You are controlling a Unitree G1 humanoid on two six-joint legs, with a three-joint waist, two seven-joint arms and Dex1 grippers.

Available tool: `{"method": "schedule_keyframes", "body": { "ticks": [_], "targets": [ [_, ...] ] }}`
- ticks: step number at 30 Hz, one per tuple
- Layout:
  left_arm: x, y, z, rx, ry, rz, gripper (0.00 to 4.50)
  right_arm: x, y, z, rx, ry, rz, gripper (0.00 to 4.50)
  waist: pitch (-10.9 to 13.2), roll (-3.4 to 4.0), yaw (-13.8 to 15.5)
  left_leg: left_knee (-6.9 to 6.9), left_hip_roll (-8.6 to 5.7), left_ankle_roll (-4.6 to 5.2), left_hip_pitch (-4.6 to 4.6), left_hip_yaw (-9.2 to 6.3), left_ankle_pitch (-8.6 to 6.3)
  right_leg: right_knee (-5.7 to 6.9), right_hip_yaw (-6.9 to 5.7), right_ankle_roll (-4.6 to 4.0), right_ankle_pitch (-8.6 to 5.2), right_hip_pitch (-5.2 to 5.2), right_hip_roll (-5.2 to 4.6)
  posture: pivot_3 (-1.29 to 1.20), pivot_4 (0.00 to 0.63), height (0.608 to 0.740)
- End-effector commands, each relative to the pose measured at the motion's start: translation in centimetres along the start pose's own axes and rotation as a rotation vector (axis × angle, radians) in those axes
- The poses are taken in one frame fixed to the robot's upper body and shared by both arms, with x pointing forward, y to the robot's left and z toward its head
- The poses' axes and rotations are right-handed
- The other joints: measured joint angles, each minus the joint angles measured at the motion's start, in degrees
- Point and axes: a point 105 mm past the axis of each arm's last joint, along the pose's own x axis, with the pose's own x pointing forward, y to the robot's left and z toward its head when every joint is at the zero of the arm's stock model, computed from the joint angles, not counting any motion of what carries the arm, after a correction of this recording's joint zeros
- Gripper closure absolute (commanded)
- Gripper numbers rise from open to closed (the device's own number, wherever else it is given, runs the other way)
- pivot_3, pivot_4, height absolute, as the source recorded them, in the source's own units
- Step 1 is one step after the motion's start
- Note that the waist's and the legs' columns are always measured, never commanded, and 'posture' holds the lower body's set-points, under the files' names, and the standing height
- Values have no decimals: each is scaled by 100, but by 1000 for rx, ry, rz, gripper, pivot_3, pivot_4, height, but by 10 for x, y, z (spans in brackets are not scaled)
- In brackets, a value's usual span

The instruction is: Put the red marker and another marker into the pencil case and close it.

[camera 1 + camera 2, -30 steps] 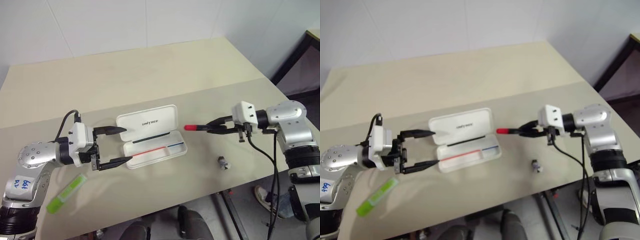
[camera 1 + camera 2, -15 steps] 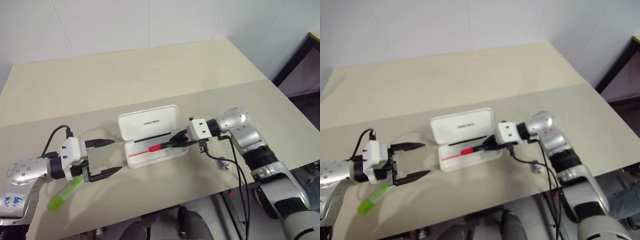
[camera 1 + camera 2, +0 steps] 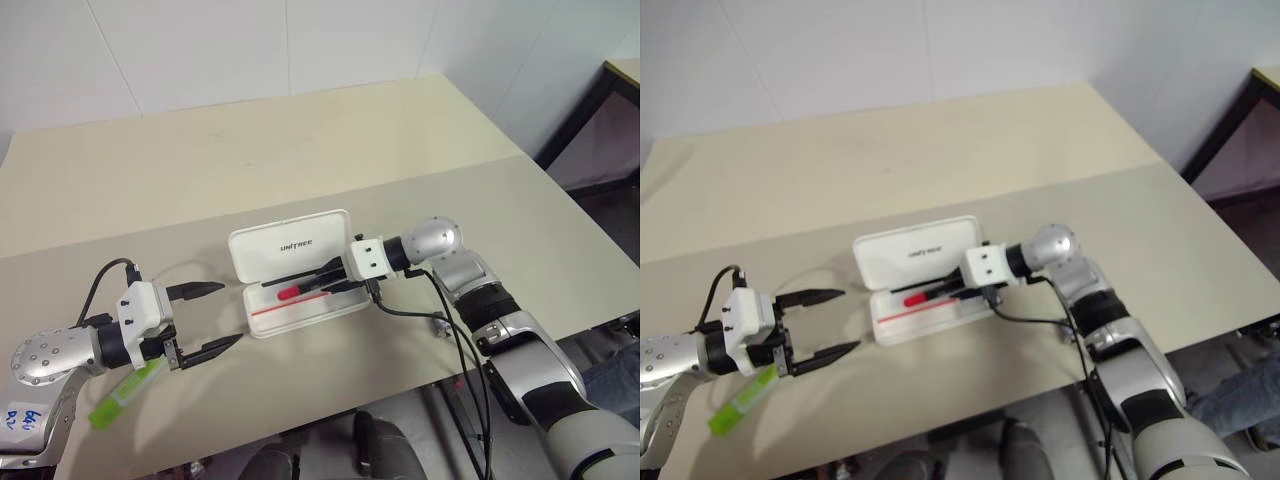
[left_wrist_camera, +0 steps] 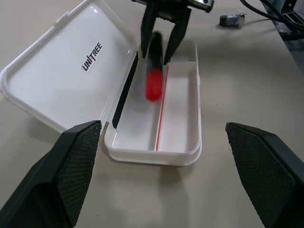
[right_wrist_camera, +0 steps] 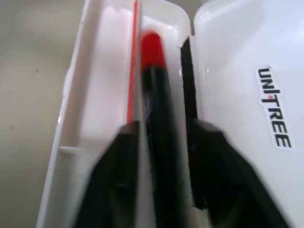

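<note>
Item 1. The pencil case (image 3: 300, 283): white, lid thrown back flat toward the far edge of the tabletop (image 3: 250, 160), tray toward the near edge; it lies roughly midway along the table's length. A red stripe runs along the tray floor (a printed line, not a pen).

Item 2. The red marker (image 4: 153, 71): black barrel, red cap, lying lengthwise over the tray's hinge-side half, cap pointing toward the robot's left. It appears blurred in both wrist views; whether it is resting on the tray floor or dropping cannot be told.

Item 3. The right gripper (image 3: 325, 281): reaches in over the case's right end, its fingers parted, one on each side of the barrel with a gap showing. Judged a release in progress, not a grip.

Item 4. The left gripper (image 3: 218, 316): jaws spread wide and empty, hovering just off the case's left end, near the front edge.

Item 5. The green highlighter (image 3: 125, 385): lies on the tabletop near the front-left corner, partly under the left gripper's wrist, well apart from the case.

Item 6. A small grey stub (image 3: 441, 324): on the tabletop to the right of the case, near the front edge.

Step in hand: depositing the first marker. Next move, as judged: the right gripper withdraws clear of the tray; the left gripper turns down to the highlighter beside it. The lid is not yet closed.
</note>
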Motion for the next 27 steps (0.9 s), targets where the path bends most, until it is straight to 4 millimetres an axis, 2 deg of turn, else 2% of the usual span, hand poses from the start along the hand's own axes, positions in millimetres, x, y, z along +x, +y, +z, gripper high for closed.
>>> {"method": "schedule_keyframes", "body": {
  "ticks": [1,4,5,7,11,14,18,22,27],
  "targets": [
    [0,2,9,36,-28,14,0,0,-13,17,-26,-49,-54,1419,0,0,0,1,1,-1,0,0,0,1,0,-2,1,0,1,0,150,740],
    [1,2,9,35,-29,12,0,-2,-16,25,-9,-89,-74,270,0,1,8,4,1,-1,0,0,0,3,0,-6,3,0,0,0,150,740],
    [1,2,9,35,-30,11,0,-3,-17,28,-4,-105,-77,32,1,1,10,4,1,-1,0,-1,0,3,-1,-8,5,0,0,0,150,740],
    [1,2,9,34,-30,9,0,-9,-15,41,8,-167,-66,32,1,2,12,4,0,-1,0,-2,0,4,-3,-13,8,0,-1,0,150,740],
    [-1,3,7,31,-23,14,0,-27,4,66,85,-322,33,32,2,4,27,1,0,0,-3,-14,-1,4,-13,-19,12,0,-3,0,150,740],
    [-7,5,4,29,-10,40,0,-43,20,74,130,-360,88,32,4,7,32,1,-4,8,-5,-15,-6,4,-15,-24,14,0,-7,0,150,740],
    [-24,6,-1,31,30,110,0,-65,28,73,185,-354,83,32,5,8,29,2,-4,12,-4,-6,-14,0,-15,-25,14,0,-7,0,150,740],
    [-49,5,-7,17,77,209,0,-86,14,65,219,-328,-27,32,4,6,24,-1,6,9,1,14,-17,-11,-16,-25,14,0,-4,0,150,740],
    [-74,-3,-20,-18,127,303,0,-98,15,49,246,-276,-55,32,0,-2,105,3,8,6,1,25,-18,-15,-14,-26,14,2,-6,0,150,740]
  ]
}}
